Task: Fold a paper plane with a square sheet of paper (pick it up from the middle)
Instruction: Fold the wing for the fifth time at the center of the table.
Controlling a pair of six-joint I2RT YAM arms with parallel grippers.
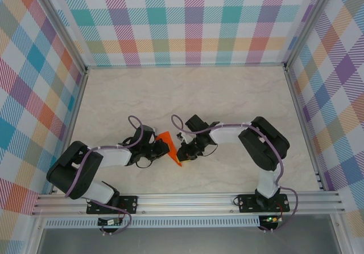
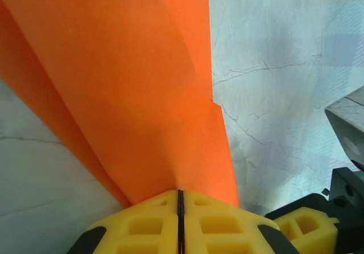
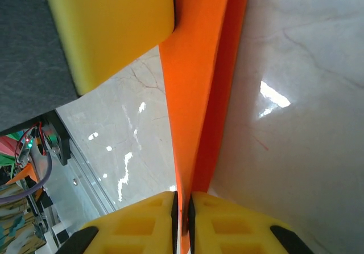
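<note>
Both clamped shut on the paper (image 2: 136, 94), left gripper (image 2: 180, 200) and right gripper (image 3: 182, 203) close together, so any pull apart could tear it or skew the crease.

Orange paper (image 2: 131, 94): thin, matt, smooth, sharp creases, no sheen. Table (image 3: 296, 94): pale marble-look top with fine grey veins, glossy, bright glare spots in the right wrist view. Left gripper (image 2: 180, 200) and right gripper (image 3: 182, 203): yellow pads (image 2: 145, 225), matt, moulded with square recesses, could be soft plastic or rubber, can't tell which. Left arm (image 1: 114, 157): white and black plastic shells, smooth, slight sheen. Right arm (image 1: 264, 146): same. Cables (image 1: 85, 168): purple, smooth jacket. Near rail (image 1: 187, 200): grooved aluminium extrusion, dull silver. Walls (image 1: 193, 20): pastel check print, matt, cloth or printed panel unclear.
</note>
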